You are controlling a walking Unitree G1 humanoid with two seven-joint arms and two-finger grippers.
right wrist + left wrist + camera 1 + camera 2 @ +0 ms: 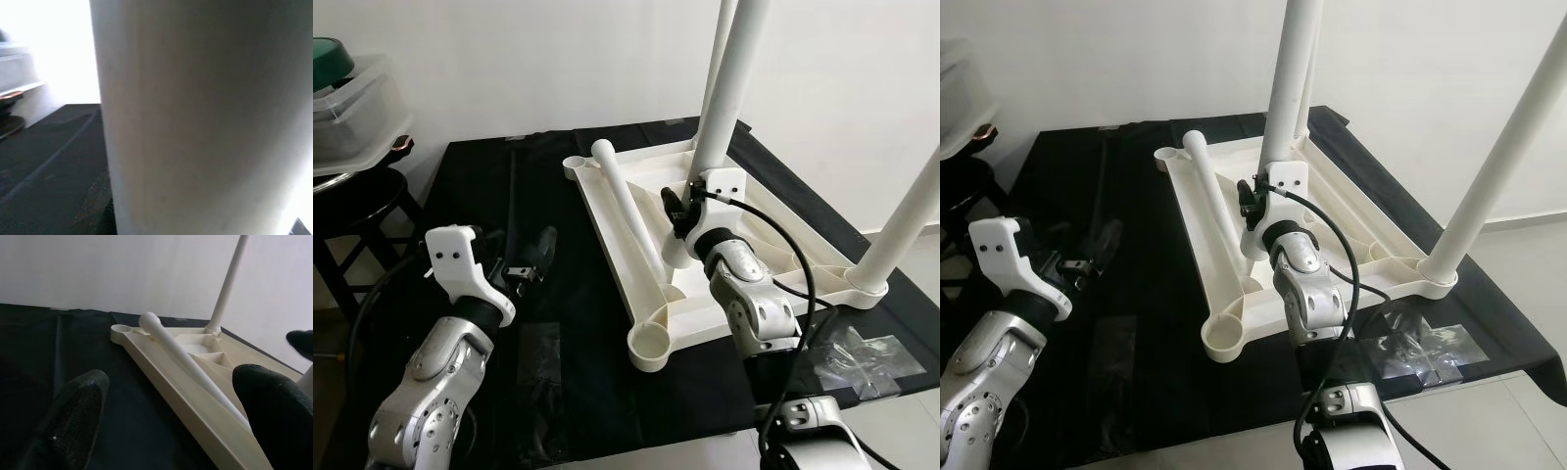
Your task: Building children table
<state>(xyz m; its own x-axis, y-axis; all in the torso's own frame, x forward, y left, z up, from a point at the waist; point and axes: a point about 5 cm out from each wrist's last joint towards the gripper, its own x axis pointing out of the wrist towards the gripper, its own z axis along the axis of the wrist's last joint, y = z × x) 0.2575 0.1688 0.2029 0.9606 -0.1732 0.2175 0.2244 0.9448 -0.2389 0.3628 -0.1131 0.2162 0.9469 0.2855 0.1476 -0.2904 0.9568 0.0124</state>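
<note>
Inverted white tabletop (773, 250) on black cloth (558, 333): right gripper (677, 211) pinching an upright leg (724, 93); left gripper (171, 401), fingers spread, beside the tabletop's loose leg (631, 211).

You see a cream-white plastic tabletop (705, 323) with plain white legs (729, 88) on a black cloth-covered surface (558, 392). Your arms are silver with white wrist housings; the left gripper (166, 416) has black, slightly speckled fingers (73, 416). The wall (509, 59) behind is plain white.
</note>
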